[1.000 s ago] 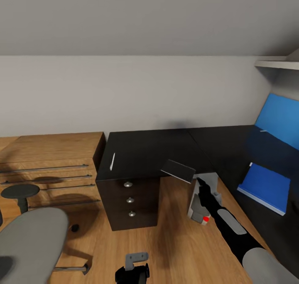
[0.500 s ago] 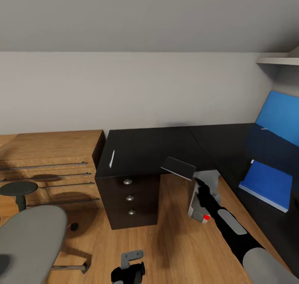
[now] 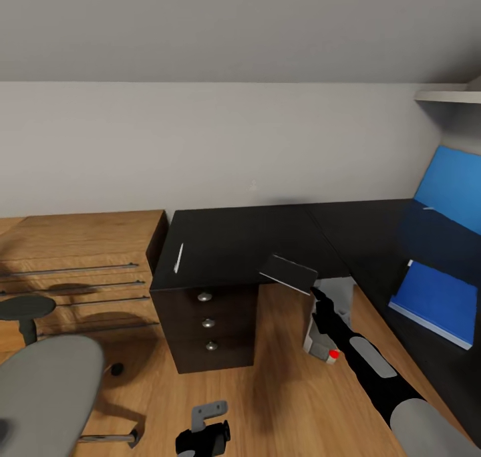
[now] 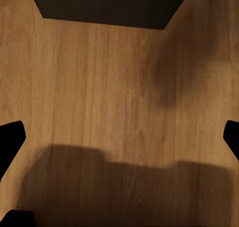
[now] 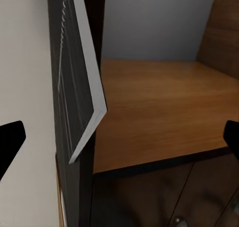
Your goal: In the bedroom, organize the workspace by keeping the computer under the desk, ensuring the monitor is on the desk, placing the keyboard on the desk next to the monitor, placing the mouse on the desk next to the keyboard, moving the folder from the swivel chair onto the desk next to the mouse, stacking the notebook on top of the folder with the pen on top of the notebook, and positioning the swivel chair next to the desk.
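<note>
Head view, left to right: the swivel chair point(image 3: 47, 390) stands off from the worktop point(image 3: 267, 236); the pen point(image 3: 178, 257) lies on the worktop's left end; the computer point(image 3: 331, 317) sits on the floor at its inner corner, with the right end effector point(image 3: 317, 296) beside it, fingers released in its wrist view. The left end effector point(image 3: 207, 420) hangs low, spread wide. Judging by this, most placing remains.
</note>
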{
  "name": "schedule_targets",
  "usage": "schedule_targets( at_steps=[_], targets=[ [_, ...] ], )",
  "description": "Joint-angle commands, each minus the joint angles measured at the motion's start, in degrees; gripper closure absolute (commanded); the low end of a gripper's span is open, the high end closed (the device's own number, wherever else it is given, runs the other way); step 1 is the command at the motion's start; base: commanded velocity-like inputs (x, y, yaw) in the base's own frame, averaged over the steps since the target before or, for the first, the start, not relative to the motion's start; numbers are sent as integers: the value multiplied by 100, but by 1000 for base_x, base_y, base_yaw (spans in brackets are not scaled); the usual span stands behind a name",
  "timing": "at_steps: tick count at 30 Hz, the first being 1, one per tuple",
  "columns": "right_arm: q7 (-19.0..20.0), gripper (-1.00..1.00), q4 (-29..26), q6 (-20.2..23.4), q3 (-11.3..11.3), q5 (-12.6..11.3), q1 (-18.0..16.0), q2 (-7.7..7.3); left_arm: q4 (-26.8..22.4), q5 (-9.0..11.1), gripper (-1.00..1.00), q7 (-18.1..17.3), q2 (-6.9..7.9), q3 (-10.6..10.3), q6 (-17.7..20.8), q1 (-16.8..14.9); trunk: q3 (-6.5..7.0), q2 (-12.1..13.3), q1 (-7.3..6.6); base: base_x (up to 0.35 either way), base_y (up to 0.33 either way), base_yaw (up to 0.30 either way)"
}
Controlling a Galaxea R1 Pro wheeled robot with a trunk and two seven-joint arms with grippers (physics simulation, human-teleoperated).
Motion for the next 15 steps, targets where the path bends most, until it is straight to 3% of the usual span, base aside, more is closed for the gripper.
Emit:
schedule_targets(
  at_steps=[1, 15],
  targets=[
    [20, -100, 3, -1, 27, -53, -5, -7, -8, 25, -100, 40, 3, -13, 18, -5, -5, -3, 1, 100, 0, 0],
    [21, -100, 11, -1, 35, -49, -5, 1, -8, 15, -100, 39, 5, -24, 1, -5, -5, -3, 1, 118, 0, 0]
  ],
)
